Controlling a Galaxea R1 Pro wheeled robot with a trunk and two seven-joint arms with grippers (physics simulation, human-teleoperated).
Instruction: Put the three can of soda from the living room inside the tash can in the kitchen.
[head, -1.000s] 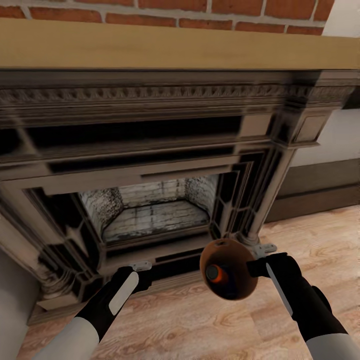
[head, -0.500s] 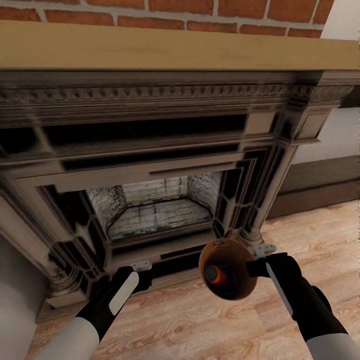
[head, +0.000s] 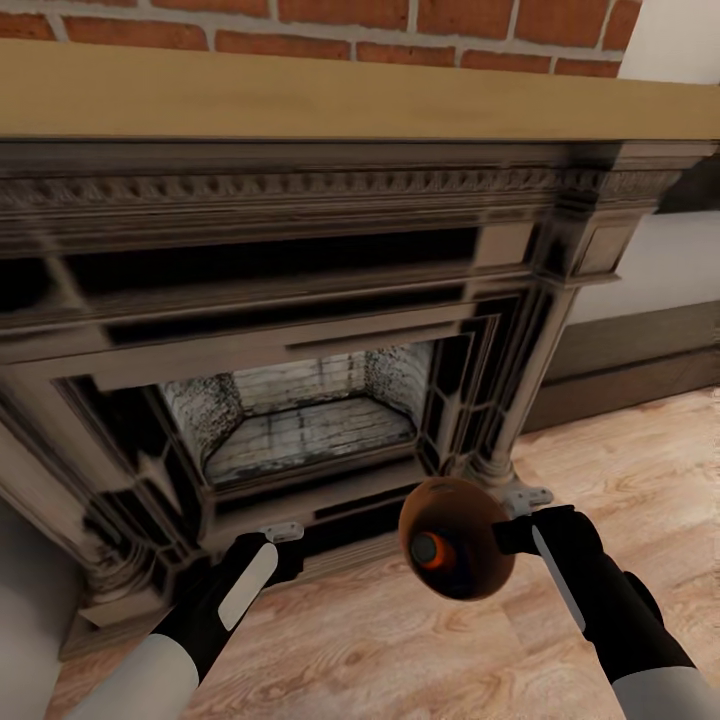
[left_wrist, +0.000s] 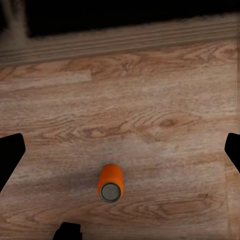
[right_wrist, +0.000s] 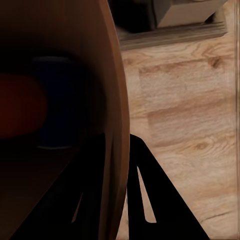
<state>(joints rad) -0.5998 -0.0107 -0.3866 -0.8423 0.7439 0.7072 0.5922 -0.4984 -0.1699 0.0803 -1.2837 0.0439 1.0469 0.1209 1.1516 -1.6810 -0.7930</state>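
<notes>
Setting: we face a dark fireplace (head: 300, 330) on a plank floor (head: 620, 470).
Right gripper (head: 508, 536): we clamp the bin (head: 458, 538) by its rim, one finger inside, one outside.
Bin: held above the floor, mouth tipped toward us; an orange can (head: 432, 549) and a blue can (right_wrist: 57, 102) lie inside.
Left gripper (left_wrist: 120, 150): fingers spread wide, empty, above the floor.
Third can (left_wrist: 110, 182): orange, upright on the floor, below the left gripper.
Risk: we judge the tipped bin could spill its cans; a hasty grab might topple the third can.

Copper-brown tash can (head: 458, 537), held above the floor, contains an orange can (head: 431, 549); another orange can (left_wrist: 110, 182) stands on the floor.
</notes>
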